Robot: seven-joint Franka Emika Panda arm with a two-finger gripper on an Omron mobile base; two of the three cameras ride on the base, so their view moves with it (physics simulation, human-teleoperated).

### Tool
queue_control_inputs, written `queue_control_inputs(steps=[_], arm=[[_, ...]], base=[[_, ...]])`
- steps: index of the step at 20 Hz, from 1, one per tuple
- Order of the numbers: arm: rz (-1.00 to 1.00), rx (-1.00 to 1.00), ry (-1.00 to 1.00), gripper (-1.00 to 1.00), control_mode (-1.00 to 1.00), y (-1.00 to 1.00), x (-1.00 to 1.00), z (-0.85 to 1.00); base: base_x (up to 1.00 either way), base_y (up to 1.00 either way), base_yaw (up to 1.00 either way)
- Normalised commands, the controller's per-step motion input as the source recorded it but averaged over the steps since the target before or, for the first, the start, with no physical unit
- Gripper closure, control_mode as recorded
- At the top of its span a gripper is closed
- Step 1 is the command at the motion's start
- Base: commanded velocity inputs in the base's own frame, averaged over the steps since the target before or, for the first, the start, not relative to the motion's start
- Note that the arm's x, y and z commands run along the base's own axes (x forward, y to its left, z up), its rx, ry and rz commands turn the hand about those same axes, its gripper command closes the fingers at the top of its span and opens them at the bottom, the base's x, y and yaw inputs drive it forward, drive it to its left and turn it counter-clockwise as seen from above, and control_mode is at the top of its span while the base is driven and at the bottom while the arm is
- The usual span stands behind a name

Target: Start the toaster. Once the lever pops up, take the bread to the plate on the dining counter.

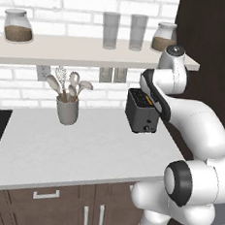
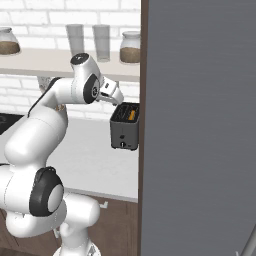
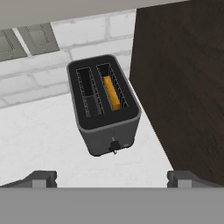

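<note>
Black toaster (image 3: pixel 105 105) sits on the white worktop (image 1: pixel 81 150) by the dark cabinet (image 3: pixel 183 78). Bread (image 3: pixel 112 92) stands in 1 slot. Gripper (image 3: pixel 112 177) hangs above it, fingers wide apart, holding nothing. Best to come down slowly onto the small front lever (image 3: pixel 114 145) and push straight down.

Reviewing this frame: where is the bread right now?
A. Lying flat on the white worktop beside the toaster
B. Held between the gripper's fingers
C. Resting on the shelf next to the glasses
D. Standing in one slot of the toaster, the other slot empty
D: in the hand view the bread stands on edge in one slot of the toaster, while the neighbouring slot shows only dark empty grille.
</note>
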Motion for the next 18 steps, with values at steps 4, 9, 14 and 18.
queue_control_inputs(steps=[4,9,14,18], arm=[[0.0,0.0,0.0,-1.0,-1.0,0.0,0.0,0.0],[0.0,0.0,0.0,-1.0,-1.0,0.0,0.0,0.0],[0.0,0.0,0.0,-1.0,-1.0,0.0,0.0,0.0],[0.0,0.0,0.0,-1.0,-1.0,0.0,0.0,0.0]], base=[[0.0,0.0,0.0],[0.0,0.0,0.0],[0.0,0.0,0.0],[0.0,0.0,0.0]])
